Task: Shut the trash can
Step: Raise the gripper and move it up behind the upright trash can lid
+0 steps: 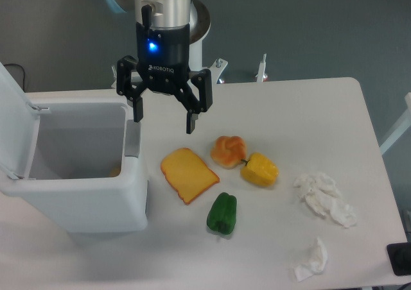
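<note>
The white trash can (83, 200) stands on the left of the table with its lid (14, 120) swung up and back on the far left side. Its inside is open to view, and a grey latch tab (131, 138) sits on its right rim. My gripper (164, 124) hangs open above the table just right of the can's right rim, nothing between its fingers. The left fingertip (137, 113) is over the can's right edge near the latch.
A yellow cheese slice (187, 174), a bun (228, 151), a yellow pepper (260, 169) and a green pepper (222, 213) lie mid-table. Crumpled tissues (324, 197) and another tissue (313, 259) lie at the right. The robot base (192, 27) stands behind.
</note>
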### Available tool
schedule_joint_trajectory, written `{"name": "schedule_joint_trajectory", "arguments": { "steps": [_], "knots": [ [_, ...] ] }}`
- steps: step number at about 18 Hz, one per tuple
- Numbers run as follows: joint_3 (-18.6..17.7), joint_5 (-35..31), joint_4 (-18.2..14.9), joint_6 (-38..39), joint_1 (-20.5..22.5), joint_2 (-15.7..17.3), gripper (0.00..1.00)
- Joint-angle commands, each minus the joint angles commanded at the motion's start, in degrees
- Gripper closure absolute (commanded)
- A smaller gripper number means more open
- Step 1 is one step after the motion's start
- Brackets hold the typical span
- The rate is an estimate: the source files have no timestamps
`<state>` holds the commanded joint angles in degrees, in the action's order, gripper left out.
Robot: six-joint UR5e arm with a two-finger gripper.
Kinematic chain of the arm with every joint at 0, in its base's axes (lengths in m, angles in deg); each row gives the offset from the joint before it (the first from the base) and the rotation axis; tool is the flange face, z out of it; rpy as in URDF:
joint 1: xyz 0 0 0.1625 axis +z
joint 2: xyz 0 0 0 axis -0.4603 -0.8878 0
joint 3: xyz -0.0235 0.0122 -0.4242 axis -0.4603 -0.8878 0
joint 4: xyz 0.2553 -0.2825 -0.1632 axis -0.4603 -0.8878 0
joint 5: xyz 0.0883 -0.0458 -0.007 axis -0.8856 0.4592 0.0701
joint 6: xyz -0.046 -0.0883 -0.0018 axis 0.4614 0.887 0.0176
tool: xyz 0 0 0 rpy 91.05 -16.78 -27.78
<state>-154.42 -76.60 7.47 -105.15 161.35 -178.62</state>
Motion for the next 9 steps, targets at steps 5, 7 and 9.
{"name": "schedule_joint_trajectory", "arguments": {
  "steps": [5, 7, 9],
  "knots": [
    [-0.44, 2.02, -0.35, 0.26, -0.44, 1.41, 0.00],
    [0.17, 3.77, -0.27, 4.02, -0.44, 1.41, 0.00],
    [0.61, 6.40, -0.09, 12.96, -0.44, 1.41, 0.00]
  ]
}}
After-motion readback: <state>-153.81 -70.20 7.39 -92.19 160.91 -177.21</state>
